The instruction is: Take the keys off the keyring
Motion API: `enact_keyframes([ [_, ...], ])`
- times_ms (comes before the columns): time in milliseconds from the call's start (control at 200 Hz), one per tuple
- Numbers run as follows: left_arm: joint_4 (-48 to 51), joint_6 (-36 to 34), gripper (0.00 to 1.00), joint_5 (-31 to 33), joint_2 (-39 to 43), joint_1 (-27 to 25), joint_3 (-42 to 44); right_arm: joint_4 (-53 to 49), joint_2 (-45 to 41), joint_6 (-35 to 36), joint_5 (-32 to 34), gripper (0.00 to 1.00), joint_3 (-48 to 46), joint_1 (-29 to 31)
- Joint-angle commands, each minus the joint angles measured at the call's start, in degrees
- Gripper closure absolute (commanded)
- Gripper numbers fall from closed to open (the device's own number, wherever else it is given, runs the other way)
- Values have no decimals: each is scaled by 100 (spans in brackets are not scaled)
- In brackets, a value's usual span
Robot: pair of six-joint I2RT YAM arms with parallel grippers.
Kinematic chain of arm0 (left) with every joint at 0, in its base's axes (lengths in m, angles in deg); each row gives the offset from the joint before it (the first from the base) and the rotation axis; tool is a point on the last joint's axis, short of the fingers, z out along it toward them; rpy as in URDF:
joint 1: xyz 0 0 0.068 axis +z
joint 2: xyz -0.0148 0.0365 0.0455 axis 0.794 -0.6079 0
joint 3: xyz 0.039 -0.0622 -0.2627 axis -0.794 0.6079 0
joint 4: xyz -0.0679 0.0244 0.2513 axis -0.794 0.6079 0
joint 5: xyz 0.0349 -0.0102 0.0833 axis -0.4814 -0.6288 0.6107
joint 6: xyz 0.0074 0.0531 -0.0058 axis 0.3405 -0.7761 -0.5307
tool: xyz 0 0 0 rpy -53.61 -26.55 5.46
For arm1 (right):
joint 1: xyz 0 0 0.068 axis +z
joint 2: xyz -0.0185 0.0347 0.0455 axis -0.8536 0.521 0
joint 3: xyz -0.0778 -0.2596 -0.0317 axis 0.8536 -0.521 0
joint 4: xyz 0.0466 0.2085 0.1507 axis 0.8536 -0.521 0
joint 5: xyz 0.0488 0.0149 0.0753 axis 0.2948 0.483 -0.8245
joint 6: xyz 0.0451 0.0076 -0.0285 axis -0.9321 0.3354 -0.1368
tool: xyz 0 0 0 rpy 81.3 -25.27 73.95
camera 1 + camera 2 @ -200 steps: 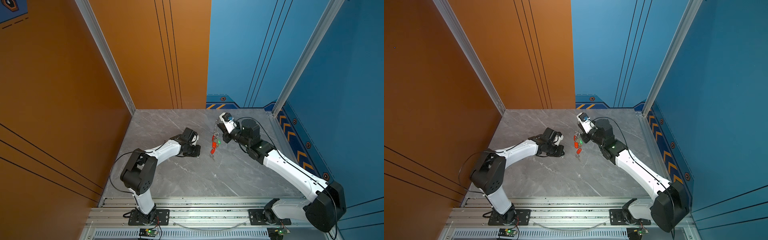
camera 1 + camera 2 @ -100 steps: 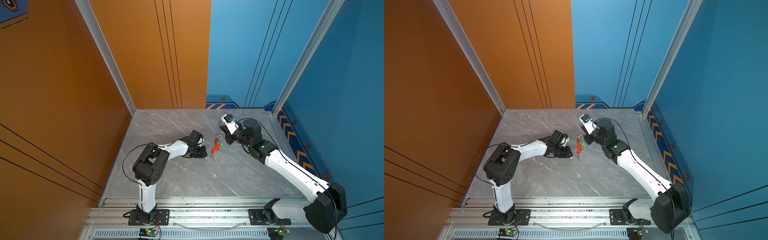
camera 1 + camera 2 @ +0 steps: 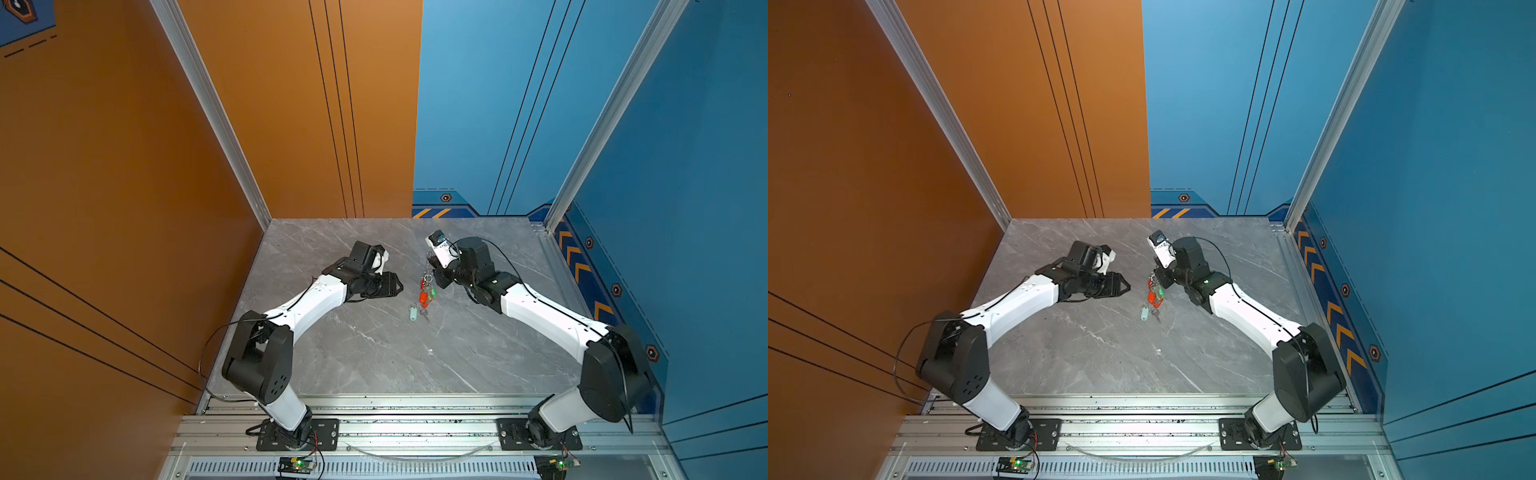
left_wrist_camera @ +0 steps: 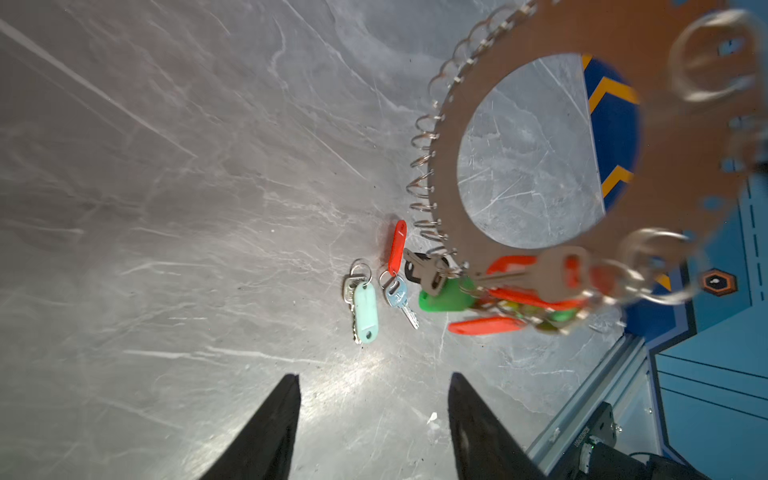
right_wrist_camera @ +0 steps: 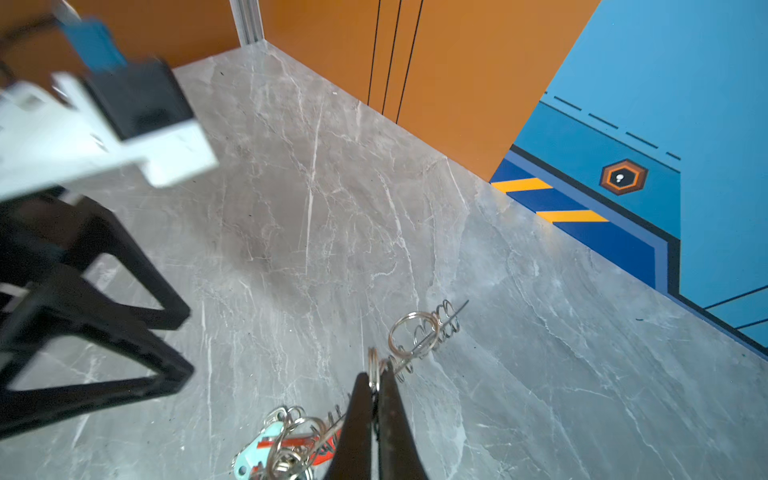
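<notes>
My right tool (image 5: pixel 376 386) is pressed together on the keyring (image 4: pixel 590 29), pinching a wire split ring at the disc's rim. The disc hangs edge-down from that pinch above the counter (image 3: pixel 374 353). A bunch of keys (image 4: pixel 519 286) with red and green tags dangles from its lowest rings. I cannot tell whether the lowest tags touch the counter. My left tool (image 4: pixel 374 376) is spread and holds nothing, its tips pointing toward the hanging bunch but apart from it.

The right arm (image 3: pixel 540 311) reaches in from the right with its wrist raised. The left arm (image 3: pixel 316 299) stretches low across the counter from the left, its forearm nearly level.

Two keys lie loose and flat on the counter, just beside each other. One is a mint-tagged key (image 4: pixel 365 311) and the other a red-tagged key (image 4: pixel 397 291) with a blue head. Both lie near the foot of the hanging bunch, ahead of the left tool's spread fingers and clear of them.
</notes>
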Motion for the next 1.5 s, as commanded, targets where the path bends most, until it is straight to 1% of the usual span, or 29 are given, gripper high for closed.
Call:
enact_keyframes([
  [0,354,-161,40,-198,198,166,251,501,238,-181,580,100,429,97],
  [95,349,-208,38,-225,339,318,358,732,509,-334,628,100,555,114],
  [360,353,-304,36,-405,464,640,451,470,1374,-409,1243,100,1185,222],
  [446,353,-322,35,-462,446,684,457,469,1646,-455,1309,100,1425,251],
  [611,354,-332,34,-511,437,737,492,354,2144,-404,1637,100,1840,364],
  [626,357,-332,34,-515,446,745,491,348,2186,-411,1638,100,1875,369],
  [661,360,-317,29,-524,457,769,498,339,2271,-413,1653,100,1948,382],
  [716,354,-323,28,-533,478,798,525,328,2426,-394,1661,100,2073,421],
  [901,353,-297,26,-556,625,902,623,286,2828,-304,1811,100,2453,574],
  [951,354,-288,25,-563,685,930,663,285,3057,-272,1820,100,2522,619],
  [1021,359,-267,25,-579,777,986,727,223,3201,-183,1879,97,2653,702],
  [1101,362,-236,25,-598,876,1057,804,164,3358,-85,1925,96,2801,781],
  [1206,402,-238,24,-607,983,1129,827,82,3558,15,1900,92,2977,787],
  [1251,430,-262,24,-614,1020,1158,827,65,3635,85,1901,91,3020,964],
  [1296,451,-262,24,-618,1048,1183,827,65,3719,152,1920,91,3083,1002],
  [1327,464,-262,24,-622,1077,1199,1004,58,3757,193,1903,91,3124,1006],
  [1497,472,-279,24,-651,1168,1267,1112,-149,3982,384,1750,90,3423,1082],
])
